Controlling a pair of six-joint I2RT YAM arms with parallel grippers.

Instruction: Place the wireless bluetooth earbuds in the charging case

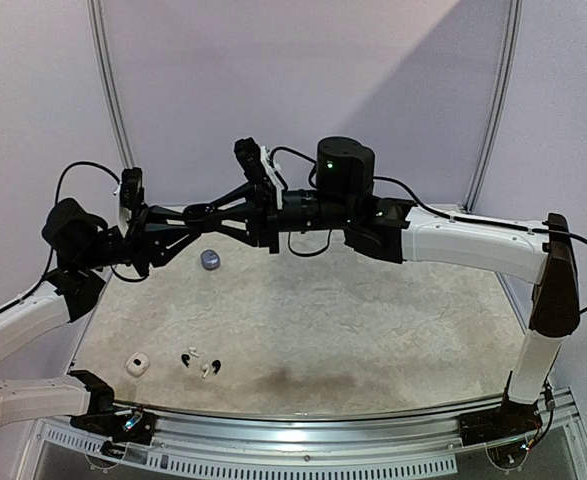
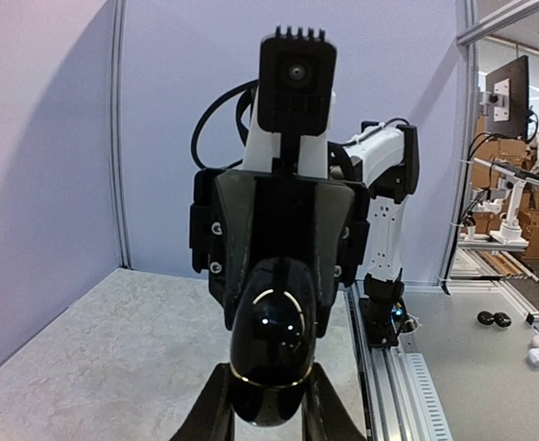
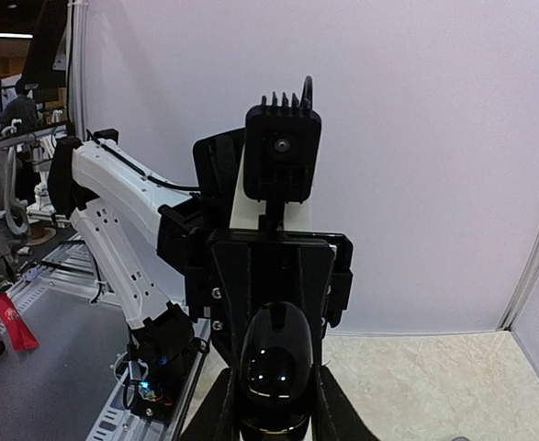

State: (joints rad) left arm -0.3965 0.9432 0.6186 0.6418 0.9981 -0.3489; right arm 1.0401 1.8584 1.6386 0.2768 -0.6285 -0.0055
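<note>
A glossy black charging case hangs in the air between my two grippers, which face each other end to end above the back left of the table. My left gripper is shut on its near end in the left wrist view. My right gripper is opening on the same case from the other side. In the top view they meet at the case. Two black earbuds and white earbuds lie on the mat at the front left, far below both grippers.
A lavender case lies on the mat under the joined grippers. A white case lies at the front left beside the earbuds. The metal rail runs along the near edge. White walls close the back and sides.
</note>
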